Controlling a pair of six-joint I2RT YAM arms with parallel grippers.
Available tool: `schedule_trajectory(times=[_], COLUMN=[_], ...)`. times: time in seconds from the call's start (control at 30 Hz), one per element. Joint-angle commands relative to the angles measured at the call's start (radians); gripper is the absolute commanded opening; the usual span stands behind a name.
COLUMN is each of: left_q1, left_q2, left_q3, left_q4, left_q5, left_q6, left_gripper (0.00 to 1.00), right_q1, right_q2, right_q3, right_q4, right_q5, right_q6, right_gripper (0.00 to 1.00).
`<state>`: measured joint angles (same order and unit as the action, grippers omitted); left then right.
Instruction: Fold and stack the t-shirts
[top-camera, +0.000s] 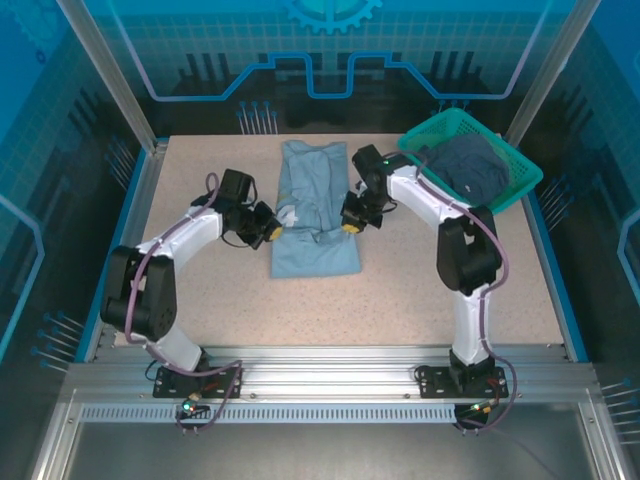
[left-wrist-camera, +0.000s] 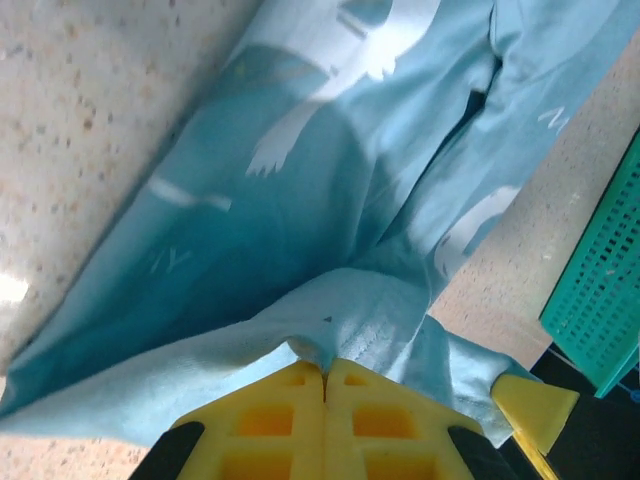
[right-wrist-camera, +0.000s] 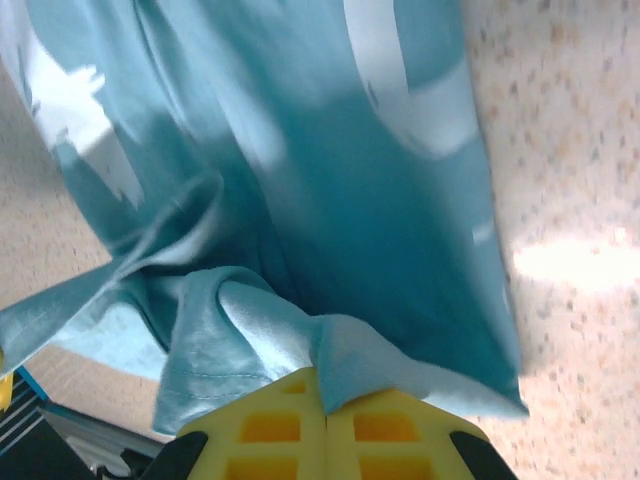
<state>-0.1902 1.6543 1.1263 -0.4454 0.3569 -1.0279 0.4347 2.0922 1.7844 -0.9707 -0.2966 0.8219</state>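
The half-folded pale t-shirt (top-camera: 315, 195) is pinched by the closed left gripper (top-camera: 274, 228) and right gripper (top-camera: 350, 224). The darker t-shirt (top-camera: 475, 168) is seen unfolded in the basket (top-camera: 520, 188)

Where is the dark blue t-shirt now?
In the top view, the dark t-shirt lies inside the green basket at the far right corner of the table.

Speckled beige tabletop (top-camera: 420, 300), blue patterned wall panels (top-camera: 200, 50) behind, aluminium rail (top-camera: 320, 362) in front

Dark t-shirt (top-camera: 475, 165) partly hidden in basket (top-camera: 440, 128); lettering on pale t-shirt (top-camera: 315, 215) unreadable.
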Motion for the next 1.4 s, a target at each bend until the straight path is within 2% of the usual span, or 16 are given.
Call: schedule_trajectory(times=[0.0, 0.37, 0.4, 0.5, 0.53, 0.63, 0.7, 0.83, 0.97, 1.03, 1.23, 1.37], left_q1=[0.035, 0.084, 0.087, 0.092, 0.092, 0.092, 0.087, 0.026, -0.079, -0.122, -0.147, -0.147], left_q2=[0.075, 0.298, 0.308, 0.308, 0.295, 0.222, 0.146, 0.045, 0.079, 0.119, 0.201, 0.228], left_q3=[0.072, 0.251, 0.261, 0.291, 0.295, 0.265, 0.204, 0.080, 0.034, 0.039, 0.085, 0.082], left_q4=[0.044, 0.078, 0.076, 0.020, -0.010, -0.060, -0.062, 0.023, 0.123, 0.154, 0.160, 0.158], left_q5=[0.047, 0.081, 0.081, 0.048, 0.021, -0.057, -0.094, -0.039, 0.040, 0.044, 0.026, 0.032], left_q6=[0.045, 0.062, 0.066, 0.089, 0.100, 0.109, 0.088, -0.002, -0.096, -0.119, -0.125, -0.117], left_gripper=[0.00, 0.00, 0.01, 0.21, 0.25, 0.31, 0.34, 0.31, 0.23, 0.19, 0.13, 0.11], right_q1=[-0.024, -0.083, -0.088, -0.100, -0.104, -0.113, -0.110, -0.074, -0.019, 0.014, 0.046, 0.046], right_q2=[0.083, 0.288, 0.305, 0.323, 0.311, 0.244, 0.179, 0.047, -0.042, -0.045, 0.042, 0.129], right_q3=[0.087, 0.297, 0.317, 0.368, 0.372, 0.338, 0.288, 0.124, -0.051, -0.099, -0.098, -0.007], right_q4=[-0.066, -0.083, -0.082, -0.068, -0.064, -0.033, -0.018, 0.029, 0.126, 0.164, 0.214, 0.179], right_q5=[0.018, -0.001, -0.010, -0.028, -0.022, -0.008, 0.015, 0.046, 0.009, -0.013, -0.020, -0.001], right_q6=[-0.021, 0.004, 0.001, -0.026, -0.035, -0.052, -0.062, -0.064, -0.014, 0.013, 0.042, 0.025], right_gripper=[0.00, 0.00, 0.06, 0.29, 0.35, 0.44, 0.46, 0.41, 0.19, 0.11, 0.07, 0.06])
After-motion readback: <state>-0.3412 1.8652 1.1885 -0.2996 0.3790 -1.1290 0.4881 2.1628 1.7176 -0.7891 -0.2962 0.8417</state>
